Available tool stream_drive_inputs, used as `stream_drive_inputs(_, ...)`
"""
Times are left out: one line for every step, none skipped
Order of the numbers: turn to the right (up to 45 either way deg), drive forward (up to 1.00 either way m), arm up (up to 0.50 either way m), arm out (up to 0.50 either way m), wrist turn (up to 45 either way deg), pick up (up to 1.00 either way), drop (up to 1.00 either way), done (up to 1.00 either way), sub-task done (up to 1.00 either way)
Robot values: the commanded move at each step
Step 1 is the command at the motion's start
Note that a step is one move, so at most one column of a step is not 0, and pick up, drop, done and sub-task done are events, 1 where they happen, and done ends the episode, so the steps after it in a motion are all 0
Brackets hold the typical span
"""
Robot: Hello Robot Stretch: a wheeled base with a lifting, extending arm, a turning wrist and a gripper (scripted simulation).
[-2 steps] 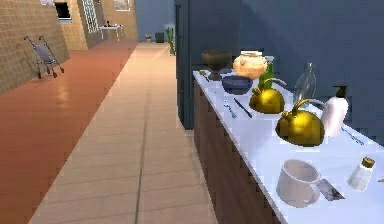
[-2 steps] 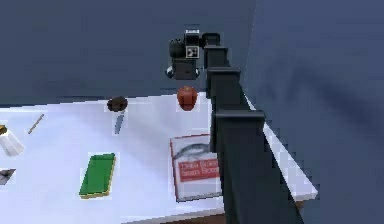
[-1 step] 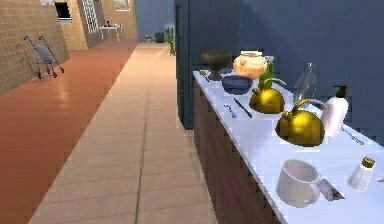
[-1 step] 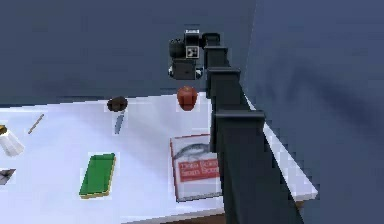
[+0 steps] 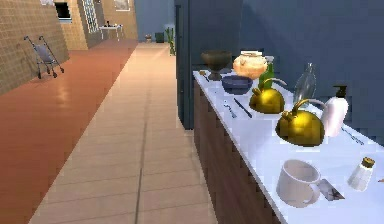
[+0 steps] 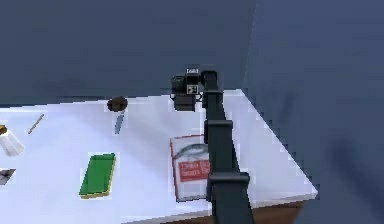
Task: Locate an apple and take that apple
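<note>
White counter [image 6: 60,150]: spans my arm side view, blue wall [image 6: 100,40] behind it.
Arm [image 6: 226,165]: dark bar rising from the bottom edge, out over the counter to its far edge.
Book [image 6: 188,172]: red and white, lying flat on the near part, right side under the arm.
Green slab [image 6: 98,175]: flat, left of the book, apart from it.
Grey stick [image 6: 118,123]: lies farther out, mid-counter.
Blob [image 6: 117,103]: small, dark and round, near the far edge, just past the grey stick and left of the gripper, apart from it. It's my only apple candidate, and I can't confirm it from shape or colour.
Gripper [image 6: 181,90]: at the arm's end by the far edge, dark against the wall. I can't tell if it's open or closed, or if it holds anything.
Worktop [image 5: 255,150]: white, along the forward view's right.
Mug [image 5: 298,182]: white, nearest, with a shaker [image 5: 362,174] to its right.
Near kettle [image 5: 300,125]: gold, past the mug, with a pump bottle [image 5: 335,112] just beside it.
Far kettle [image 5: 266,98]: gold, with a glass bottle [image 5: 305,82] to its right.
Blue bowl [image 5: 237,84]: beyond the far kettle, with a tan pot [image 5: 250,64] behind it.
Dark bowl [image 5: 215,60]: farthest on the worktop.
Floor [image 5: 50,130]: terracotta, with a stroller far down on the left.
</note>
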Motion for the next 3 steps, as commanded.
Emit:
stream_drive_inputs(0.0,0.00,0.00,0.00,0.0,1.00,0.00,0.00,0.00)
stream_drive_inputs(0.0,0.00,0.10,0.00,0.0,0.00,0.00,0.00,0.00)
stream_drive_inputs(0.0,0.00,0.00,0.00,0.0,0.00,0.00,1.00,0.00)
